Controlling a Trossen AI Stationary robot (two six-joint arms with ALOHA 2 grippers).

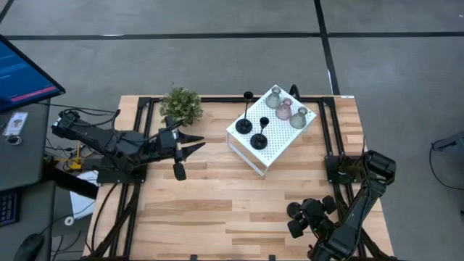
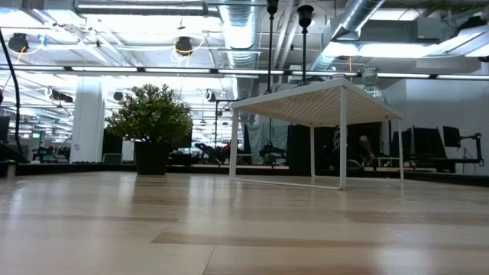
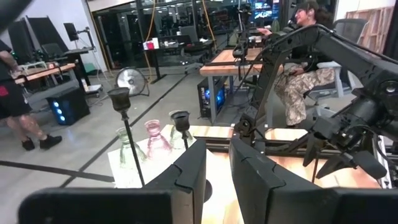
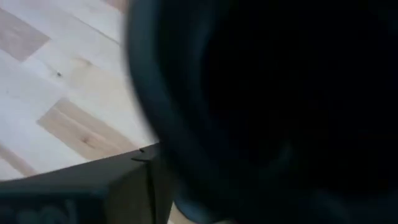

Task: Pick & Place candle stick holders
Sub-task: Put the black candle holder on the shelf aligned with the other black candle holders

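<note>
Near the plant, left hand grips nothing — right hand's state unclear.

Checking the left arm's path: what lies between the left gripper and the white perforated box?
In the high view, only bare wooden table lies between the left gripper and the white perforated box; the potted plant sits off to one side.

a pale wooden plank bench stands on a grey concrete floor crossed by dark lines. to its left sits a grey side desk with a tilted blue-lit monitor. beyond, silver ceiling ducts and bright strip lights hang over an open workshop. a white pillar rises at left; a seated person and a small round fan show far off.
</note>
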